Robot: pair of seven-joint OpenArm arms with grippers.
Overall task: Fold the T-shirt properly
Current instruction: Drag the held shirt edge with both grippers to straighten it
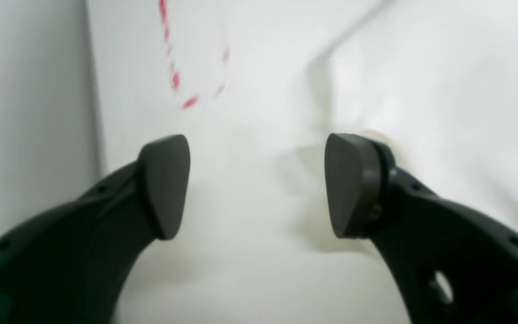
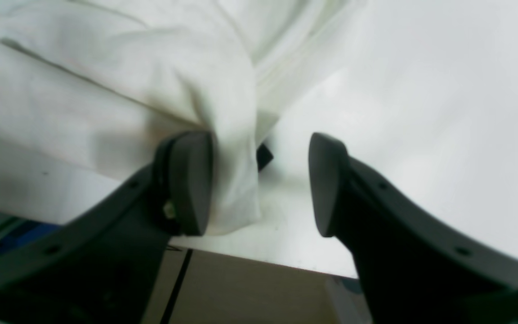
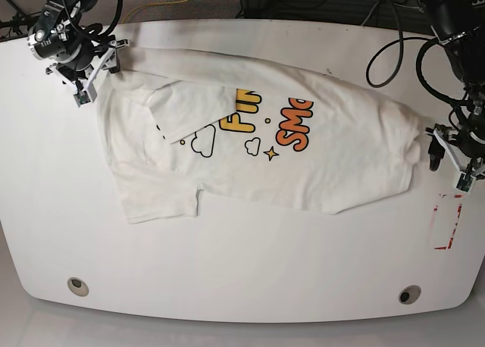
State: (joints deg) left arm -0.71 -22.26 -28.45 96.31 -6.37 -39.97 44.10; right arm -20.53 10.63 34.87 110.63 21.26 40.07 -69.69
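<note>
Barely begun: the T-shirt [image 3: 303, 165] lies spread on the tabletop [image 3: 250, 264] with one sleeve flopped over, both the left hand [image 1: 256, 184] and right hand [image 2: 259, 182] spread, gripping nothing.

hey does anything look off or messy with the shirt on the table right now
Yes. The T-shirt lies crooked and rumpled: a flap of cloth is turned over its print, hiding some letters, and its edge by the right gripper is bunched at the table edge.
</note>
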